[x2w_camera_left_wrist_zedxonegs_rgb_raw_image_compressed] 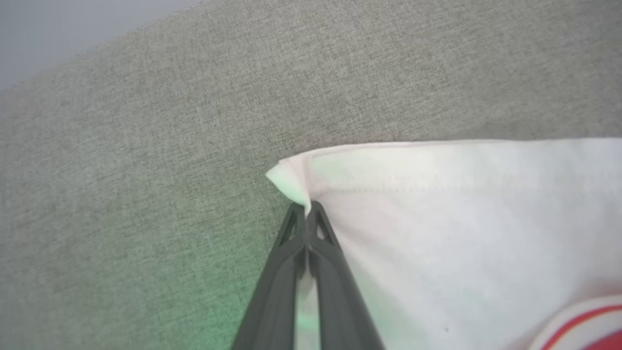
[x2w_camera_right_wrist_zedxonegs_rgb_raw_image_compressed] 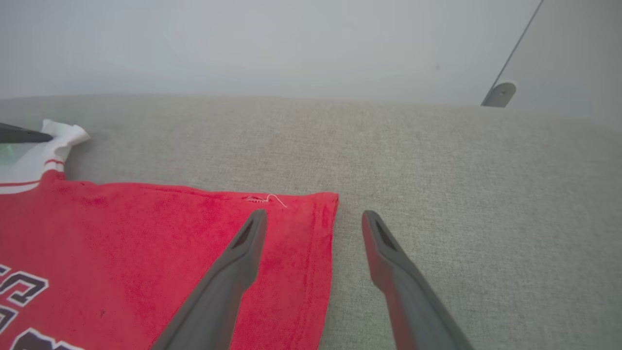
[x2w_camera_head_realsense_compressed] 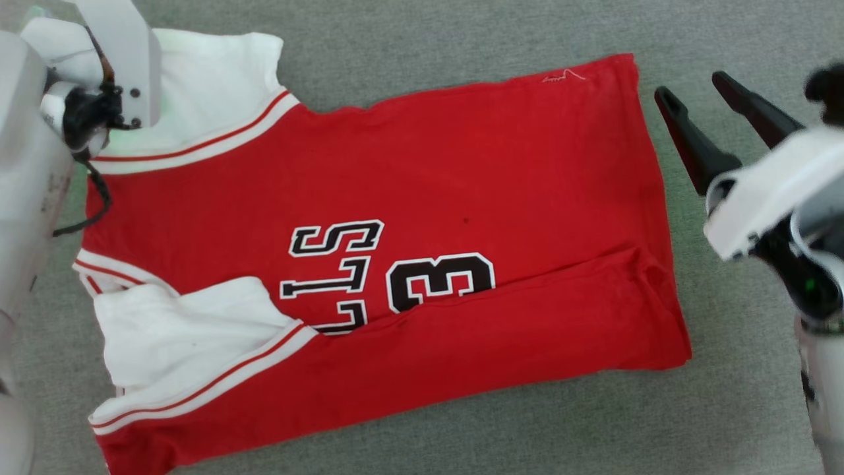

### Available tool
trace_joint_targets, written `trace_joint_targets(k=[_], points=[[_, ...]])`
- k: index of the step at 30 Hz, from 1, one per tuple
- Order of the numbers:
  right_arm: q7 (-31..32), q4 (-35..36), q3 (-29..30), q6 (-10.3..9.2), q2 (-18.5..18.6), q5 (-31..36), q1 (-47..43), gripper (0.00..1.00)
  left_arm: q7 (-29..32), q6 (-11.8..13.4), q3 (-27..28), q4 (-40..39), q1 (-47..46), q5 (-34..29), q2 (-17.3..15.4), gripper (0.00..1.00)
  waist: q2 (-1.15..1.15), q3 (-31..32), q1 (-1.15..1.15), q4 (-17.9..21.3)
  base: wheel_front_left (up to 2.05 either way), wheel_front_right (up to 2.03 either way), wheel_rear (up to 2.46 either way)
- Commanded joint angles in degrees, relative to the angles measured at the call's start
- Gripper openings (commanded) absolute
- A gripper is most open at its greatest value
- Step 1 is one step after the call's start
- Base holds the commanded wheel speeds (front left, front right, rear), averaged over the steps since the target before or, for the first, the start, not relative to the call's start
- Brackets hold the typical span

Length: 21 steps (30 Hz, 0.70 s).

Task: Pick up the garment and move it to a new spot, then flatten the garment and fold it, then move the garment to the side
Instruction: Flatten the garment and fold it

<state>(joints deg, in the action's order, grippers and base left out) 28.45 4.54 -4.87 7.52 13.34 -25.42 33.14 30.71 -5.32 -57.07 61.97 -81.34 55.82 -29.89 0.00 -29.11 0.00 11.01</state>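
Note:
The garment (x2w_camera_head_realsense_compressed: pixel 409 171), a red T-shirt with white sleeves and black-and-white lettering, lies spread on the grey cloth surface, its near long side folded over. My left gripper (x2w_camera_left_wrist_zedxonegs_rgb_raw_image_compressed: pixel 306 209) is shut on the corner of the far white sleeve (x2w_camera_left_wrist_zedxonegs_rgb_raw_image_compressed: pixel 437 233); in the head view its wrist (x2w_camera_head_realsense_compressed: pixel 99 112) covers that sleeve at the upper left. My right gripper (x2w_camera_head_realsense_compressed: pixel 689 89) hovers open just past the shirt's hem corner (x2w_camera_right_wrist_zedxonegs_rgb_raw_image_compressed: pixel 320 204), one finger (x2w_camera_right_wrist_zedxonegs_rgb_raw_image_compressed: pixel 243 253) over the red cloth, the other over bare surface, holding nothing.
Grey woven surface (x2w_camera_head_realsense_compressed: pixel 461 33) runs all around the shirt, with bare room to the right and beyond. A pale wall (x2w_camera_right_wrist_zedxonegs_rgb_raw_image_compressed: pixel 291 43) and a metal bracket (x2w_camera_right_wrist_zedxonegs_rgb_raw_image_compressed: pixel 500 95) stand behind the far edge.

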Motion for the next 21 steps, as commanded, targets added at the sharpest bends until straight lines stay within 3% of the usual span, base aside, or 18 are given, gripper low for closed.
trace_joint_targets(k=[1, 12, 21], points=[[1.2, -2.8, -0.7, -0.06, 0.6, -0.8, 2.4, 1.00, 0.3, -0.3, -0.6, 1.1, 1.0, -0.2, 0.3, 0.00, 0.00, -0.1, 0.00, -0.5, 0.00, 0.00, 0.00], [8.9, -26.9, -5.8, -0.06, 2.2, -2.3, 18.2, 1.00, -1.0, -1.2, -1.0, 3.8, -0.5, 0.3, 2.5, 0.00, 0.00, -0.7, 0.00, -2.3, 0.00, 0.00, 0.00], [12.9, -41.0, -11.5, -0.06, 1.4, -6.5, 25.4, 1.00, -2.1, -1.8, -1.5, 5.1, -1.2, 0.5, 3.7, 0.00, 0.00, -1.1, 0.00, -2.9, 0.00, 0.00, 0.00]])
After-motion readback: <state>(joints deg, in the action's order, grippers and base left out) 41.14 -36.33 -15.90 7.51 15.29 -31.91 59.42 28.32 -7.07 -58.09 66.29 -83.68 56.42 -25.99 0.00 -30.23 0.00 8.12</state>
